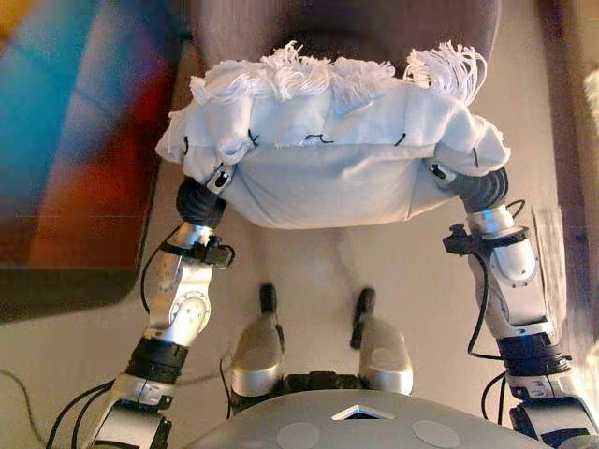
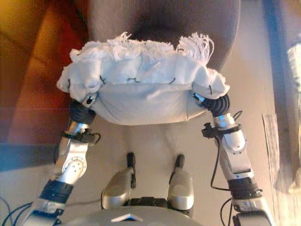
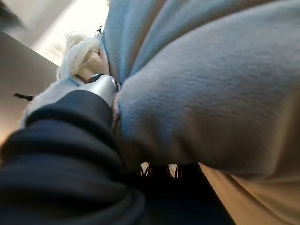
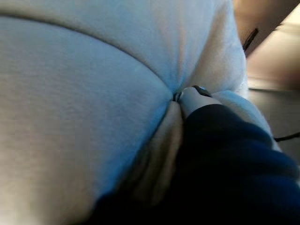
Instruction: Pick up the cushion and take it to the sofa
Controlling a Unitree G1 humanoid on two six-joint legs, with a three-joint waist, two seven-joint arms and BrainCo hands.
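I hold a white cushion (image 1: 328, 159) with a fringed far edge up in front of me, above the floor. My left hand (image 1: 208, 192) grips its left end and my right hand (image 1: 468, 185) its right end; the cloth bunches over both hands and hides the fingertips of each. In the left wrist view the cushion (image 3: 211, 93) fills the picture, and my left hand (image 3: 70, 140) digs into a fold of it. In the right wrist view my right hand (image 4: 220, 150) presses into the cushion (image 4: 84, 93) the same way.
A dark grey upholstered seat (image 1: 356, 28) lies straight ahead, just past the cushion's fringe. A blue and red surface (image 1: 75, 140) with a dark edge fills the left side. Wooden furniture (image 1: 571, 187) runs along the right. Beige floor (image 1: 318, 271) lies below.
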